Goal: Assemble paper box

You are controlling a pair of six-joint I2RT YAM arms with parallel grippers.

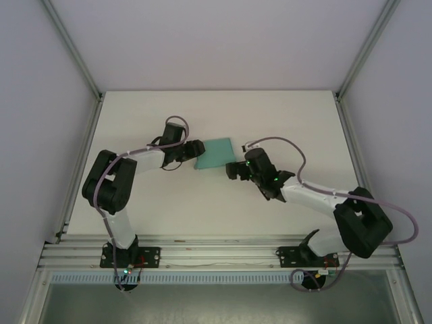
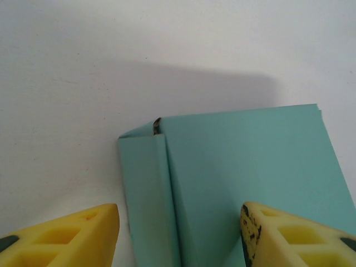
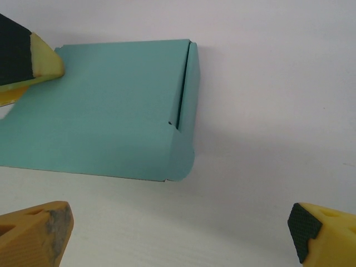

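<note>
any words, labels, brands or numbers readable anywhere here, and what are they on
No text can be read in these views.
paper box: plain teal card, no print or logo.
left arm and right arm: no label legible from above.
metal rail by the arm bases: any marks are too small to read.

At 6 o'clock your right gripper (image 3: 178, 228) has its jaws spread wide over the bare white table (image 3: 272, 111), with nothing between them. The teal paper box (image 3: 105, 105) lies flat toward 10 o'clock, a folded flap along its right edge. The left gripper's fingertip (image 3: 41, 60) sits at its far-left corner.
</note>
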